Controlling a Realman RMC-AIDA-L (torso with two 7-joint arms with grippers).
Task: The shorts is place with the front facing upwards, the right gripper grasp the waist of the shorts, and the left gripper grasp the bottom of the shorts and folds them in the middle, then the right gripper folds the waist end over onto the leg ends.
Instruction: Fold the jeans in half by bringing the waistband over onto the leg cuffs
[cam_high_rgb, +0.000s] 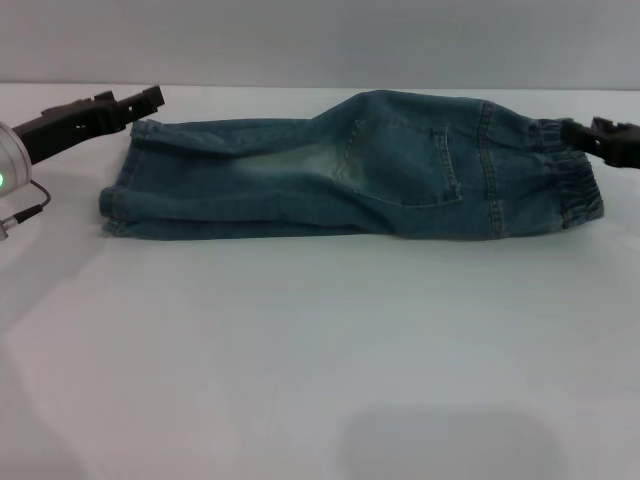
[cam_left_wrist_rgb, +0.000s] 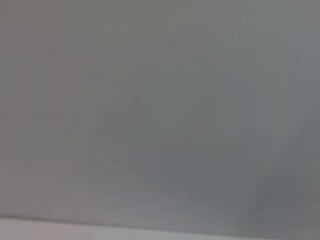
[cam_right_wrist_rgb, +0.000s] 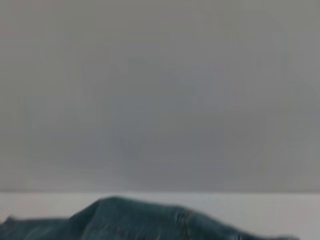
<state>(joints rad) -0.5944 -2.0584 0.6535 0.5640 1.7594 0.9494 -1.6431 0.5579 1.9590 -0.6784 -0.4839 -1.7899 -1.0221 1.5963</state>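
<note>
The shorts (cam_high_rgb: 350, 170) are lying on the white table (cam_high_rgb: 320, 340), already folded in half lengthwise so that one leg is resting on the other and a back pocket is facing up. The waist of the shorts (cam_high_rgb: 570, 180) is pointing toward the robot's right, and the leg ends (cam_high_rgb: 125, 190) are pointing toward its left. The left hand (cam_high_rgb: 140, 100) is at the far corner of the hems; it is not pinching the cloth, but whether it is touching the denim, and whether it is spread, I cannot tell. The right hand (cam_high_rgb: 585, 135) is above the far edge of the ruffled waistband, and its grip is unclear. The right wrist view is showing a raised hump of denim against a plain grey wall (cam_right_wrist_rgb: 160, 90).
</note>
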